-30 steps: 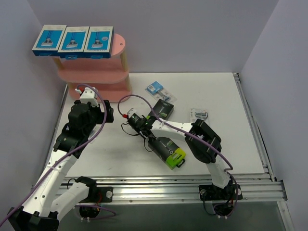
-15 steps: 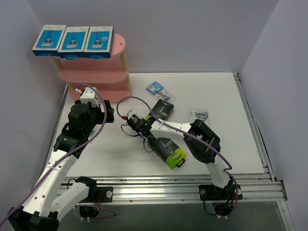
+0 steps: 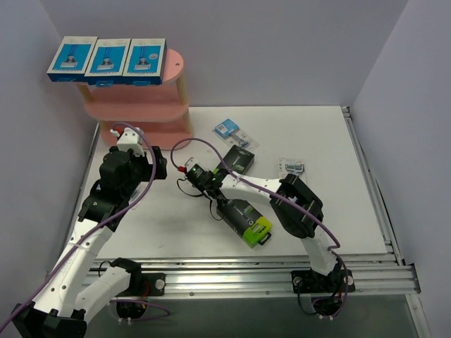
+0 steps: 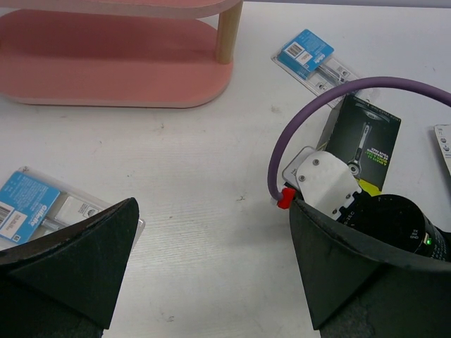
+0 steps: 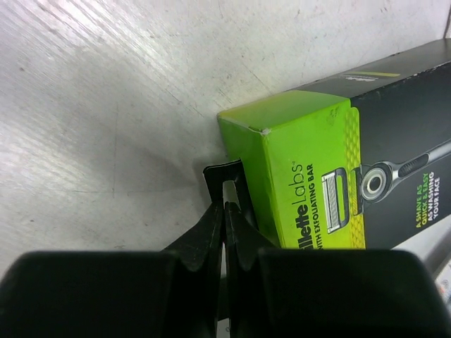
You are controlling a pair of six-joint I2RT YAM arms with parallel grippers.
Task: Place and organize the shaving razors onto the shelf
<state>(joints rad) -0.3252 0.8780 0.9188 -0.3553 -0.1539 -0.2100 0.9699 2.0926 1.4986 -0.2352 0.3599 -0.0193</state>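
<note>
The pink shelf [image 3: 141, 105] [image 4: 106, 70] stands at the back left, with three blue-and-white razor boxes [image 3: 108, 58] side by side on its top tier. A black razor box [image 3: 238, 160] [image 4: 363, 141] [image 5: 394, 134] with a lime-green end lies mid-table. My right gripper [image 3: 210, 180] [image 5: 224, 204] is shut on the thin black hang tab [image 5: 227, 172] at that end. A second lime-ended black box [image 3: 258, 228] lies nearer the bases. My left gripper [image 4: 211, 208] [image 3: 141, 160] hangs open over bare table, holding nothing.
Clear blister packs with blue cards lie behind the black box [image 3: 232, 132] [image 4: 310, 56], at mid-right [image 3: 292, 167], and beside my left finger [image 4: 35, 204]. A purple cable [image 4: 338, 95] loops over the right wrist. Walls close in on the left, back and right.
My right gripper's jaws have closed onto the box's hang tab, and its wrist has barely moved. The left arm has not moved.
</note>
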